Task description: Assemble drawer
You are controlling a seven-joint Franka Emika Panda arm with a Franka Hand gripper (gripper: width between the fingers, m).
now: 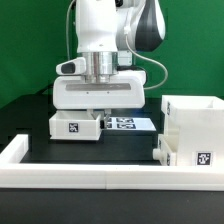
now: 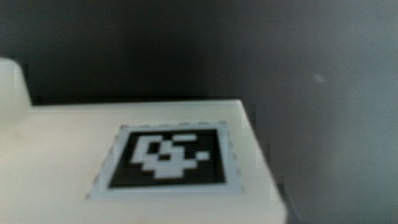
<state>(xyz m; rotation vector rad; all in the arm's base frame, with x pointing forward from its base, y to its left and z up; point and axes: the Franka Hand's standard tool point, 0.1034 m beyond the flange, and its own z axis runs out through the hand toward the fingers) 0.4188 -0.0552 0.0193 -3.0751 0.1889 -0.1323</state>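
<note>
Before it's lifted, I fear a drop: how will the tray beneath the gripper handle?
The tray looks like moulded plastic: probably stiff and light. Low and lying flat, it should slide, not tip. Its smooth faces may prove slippery.

tray (image 1: pixel 75 126) beside marker board (image 1: pixel 128 123), casing (image 1: pixel 192 125) behind rail (image 1: pixel 90 176)

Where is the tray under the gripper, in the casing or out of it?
Out. The tray lies on the black table, clearly apart from the casing at the exterior view's right.

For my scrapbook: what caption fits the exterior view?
Gripper low over a white tray; tall casing on the exterior view's right.
</note>
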